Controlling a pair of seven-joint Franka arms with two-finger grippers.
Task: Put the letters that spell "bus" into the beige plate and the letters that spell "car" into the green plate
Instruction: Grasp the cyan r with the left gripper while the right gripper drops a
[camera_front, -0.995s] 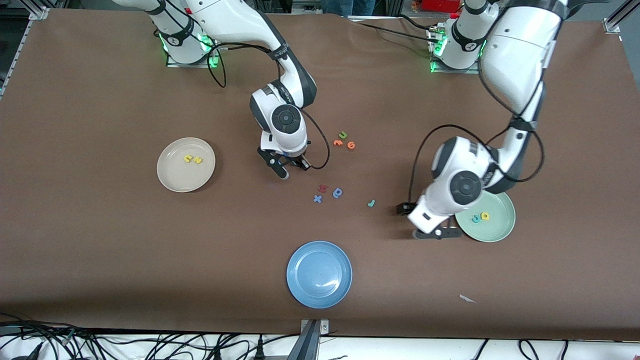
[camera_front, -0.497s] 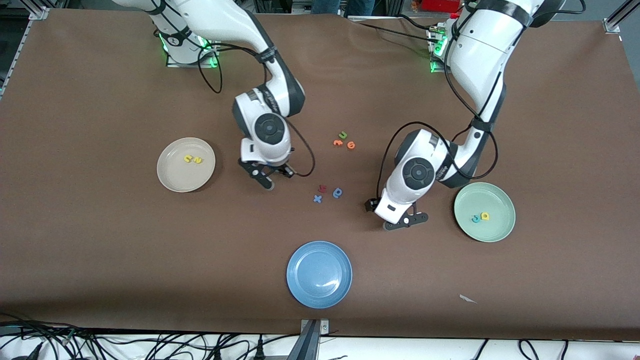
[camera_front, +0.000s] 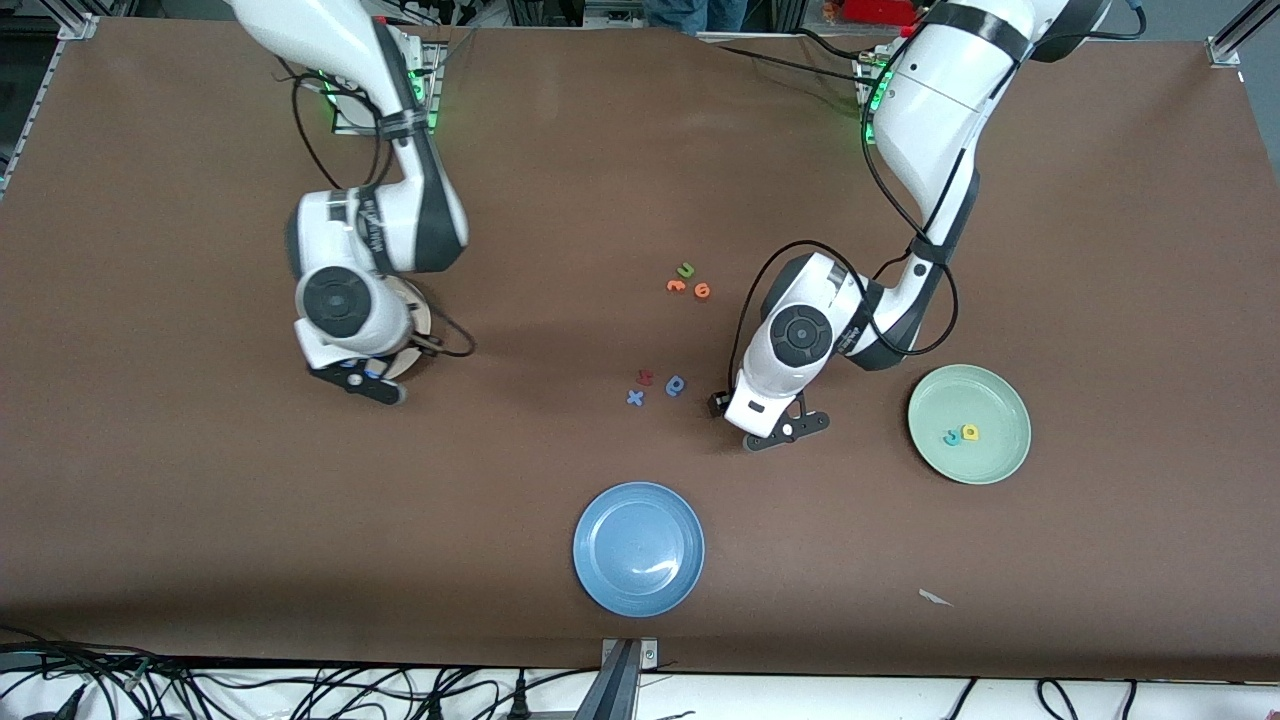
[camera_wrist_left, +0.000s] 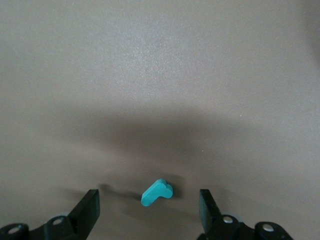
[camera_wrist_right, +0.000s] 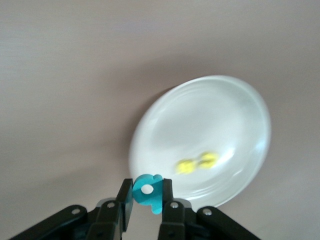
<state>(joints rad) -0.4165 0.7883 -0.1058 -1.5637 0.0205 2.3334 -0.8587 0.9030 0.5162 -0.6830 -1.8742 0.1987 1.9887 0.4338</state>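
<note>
My right gripper (camera_wrist_right: 147, 192) is shut on the teal "b" (camera_wrist_right: 148, 193) and hangs over the rim of the beige plate (camera_wrist_right: 210, 120). Two yellow letters (camera_wrist_right: 196, 162) lie in that plate. In the front view the right arm covers most of the beige plate (camera_front: 421, 316), with the right gripper (camera_front: 358, 382) at its nearer edge. My left gripper (camera_wrist_left: 149, 201) is open, low over the table, its fingers on either side of the teal "r" (camera_wrist_left: 156, 192) without touching it. The left gripper (camera_front: 787, 432) hides that letter in the front view. The green plate (camera_front: 990, 465) holds a teal "c" (camera_front: 950, 437) and a yellow "a" (camera_front: 969, 433).
A green "u" (camera_front: 686, 269) and two orange letters (camera_front: 689, 289) lie mid-table. Nearer the front camera are a red letter (camera_front: 645, 377), a blue letter (camera_front: 676, 385) and a blue "x" (camera_front: 635, 398). A blue plate (camera_front: 638, 548) and a white scrap (camera_front: 935, 597) sit near the front edge.
The right arm carried the teal "b" from mid-table to the beige plate. The left arm swung from the green plate to over the teal "r".
</note>
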